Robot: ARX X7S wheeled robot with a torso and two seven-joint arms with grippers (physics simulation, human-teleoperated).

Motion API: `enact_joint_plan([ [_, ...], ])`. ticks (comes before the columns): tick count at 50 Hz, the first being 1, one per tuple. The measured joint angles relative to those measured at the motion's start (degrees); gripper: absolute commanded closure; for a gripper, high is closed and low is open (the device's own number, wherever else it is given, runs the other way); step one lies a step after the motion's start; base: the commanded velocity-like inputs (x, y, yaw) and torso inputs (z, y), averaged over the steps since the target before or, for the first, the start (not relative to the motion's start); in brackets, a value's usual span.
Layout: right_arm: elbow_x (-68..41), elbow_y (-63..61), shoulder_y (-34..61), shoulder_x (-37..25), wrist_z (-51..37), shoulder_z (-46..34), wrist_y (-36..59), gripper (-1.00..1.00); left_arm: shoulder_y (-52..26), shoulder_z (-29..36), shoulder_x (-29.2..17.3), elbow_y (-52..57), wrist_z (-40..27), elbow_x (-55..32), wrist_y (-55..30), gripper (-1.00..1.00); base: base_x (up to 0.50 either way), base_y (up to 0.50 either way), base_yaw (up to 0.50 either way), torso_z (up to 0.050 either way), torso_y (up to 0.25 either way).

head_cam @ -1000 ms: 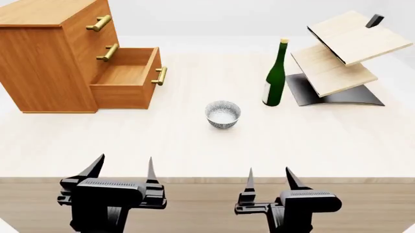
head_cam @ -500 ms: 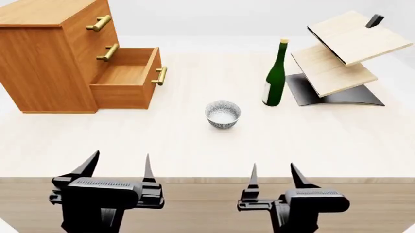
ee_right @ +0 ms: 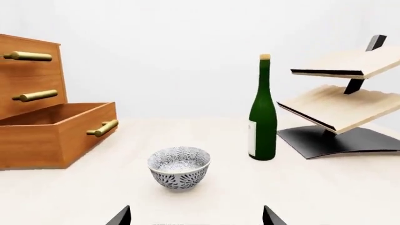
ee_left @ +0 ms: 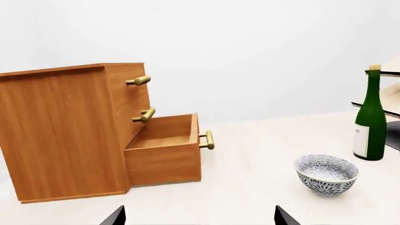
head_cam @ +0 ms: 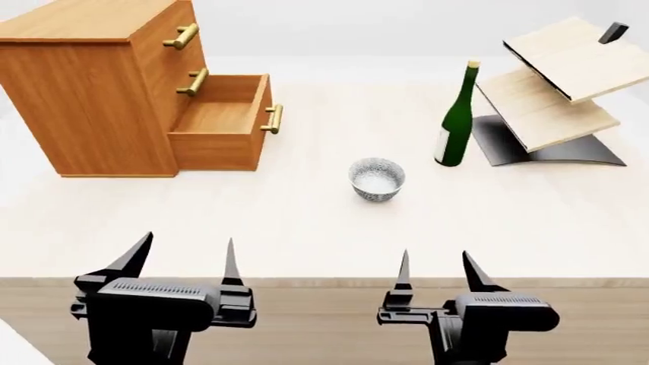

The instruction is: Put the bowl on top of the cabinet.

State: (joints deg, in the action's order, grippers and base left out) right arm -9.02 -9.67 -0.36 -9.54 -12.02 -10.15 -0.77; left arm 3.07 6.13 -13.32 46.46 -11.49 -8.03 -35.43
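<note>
The small patterned bowl (head_cam: 378,179) stands upright on the pale table, near its middle; it also shows in the left wrist view as the bowl (ee_left: 326,174) and in the right wrist view as the bowl (ee_right: 179,167). The brown cabinet (head_cam: 91,84) stands at the back left, its bottom drawer pulled out and its flat top bare. My left gripper (head_cam: 182,262) and right gripper (head_cam: 436,271) hover open at the table's near edge, well short of the bowl, nothing between their fingers.
A green wine bottle (head_cam: 457,118) stands upright right of the bowl. Behind it is a pale two-tier wooden rack (head_cam: 552,91) on a black stand. The open drawer (head_cam: 223,125) juts toward the table's middle.
The head view has shifted, so cabinet, bowl, bottle and rack all appear further right. Both grippers stay open near the table's front edge.
</note>
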Motion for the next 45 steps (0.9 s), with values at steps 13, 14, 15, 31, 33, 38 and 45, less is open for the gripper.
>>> enact_joint_plan([
  [13,-1.18,-7.01,-1.5,0.28,0.73,3.99,7.44,-1.0,0.08,0.2,-0.53,0.72,-0.45,-0.13,-0.33,-1.0,0.03,0.42,0.0,0.0,0.0],
  [14,-1.08,-10.28,-1.89,0.7,1.77,4.86,10.15,-1.0,0.18,0.25,-0.54,0.96,-0.48,-0.2,-0.43,-1.0,0.45,0.0,0.0,0.0,0.0],
  [15,-0.98,-13.29,-2.13,1.07,2.7,5.65,12.57,-1.0,0.2,0.28,-0.56,1.14,-0.51,-0.26,-0.51,-1.0,0.48,0.0,0.0,0.0,0.0],
  [31,-1.47,-35.41,-4.22,3.45,9.37,11.74,30.18,-1.0,0.31,0.28,-0.86,2.87,-0.99,-1.19,-1.12,-1.0,0.5,0.0,0.0,0.0,0.0],
  [33,-1.56,-36.34,-4.32,3.45,9.56,11.98,30.94,-1.0,0.31,0.25,-0.9,3.02,-1.05,-1.29,-1.15,-1.0,0.5,0.0,0.0,0.0,0.0],
  [38,-1.62,-37.88,-4.37,3.28,9.67,12.25,32.44,-1.0,0.2,-0.06,-1.03,3.67,-1.23,-1.67,-1.42,-1.0,0.29,0.0,0.0,0.0,0.0],
  [45,-1.62,-38.96,-4.28,2.94,9.26,12.36,33.78,-1.0,0.04,-1.04,-1.24,5.3,-1.51,-2.55,-2.16,-1.0,0.02,0.0,0.0,0.0,0.0],
])
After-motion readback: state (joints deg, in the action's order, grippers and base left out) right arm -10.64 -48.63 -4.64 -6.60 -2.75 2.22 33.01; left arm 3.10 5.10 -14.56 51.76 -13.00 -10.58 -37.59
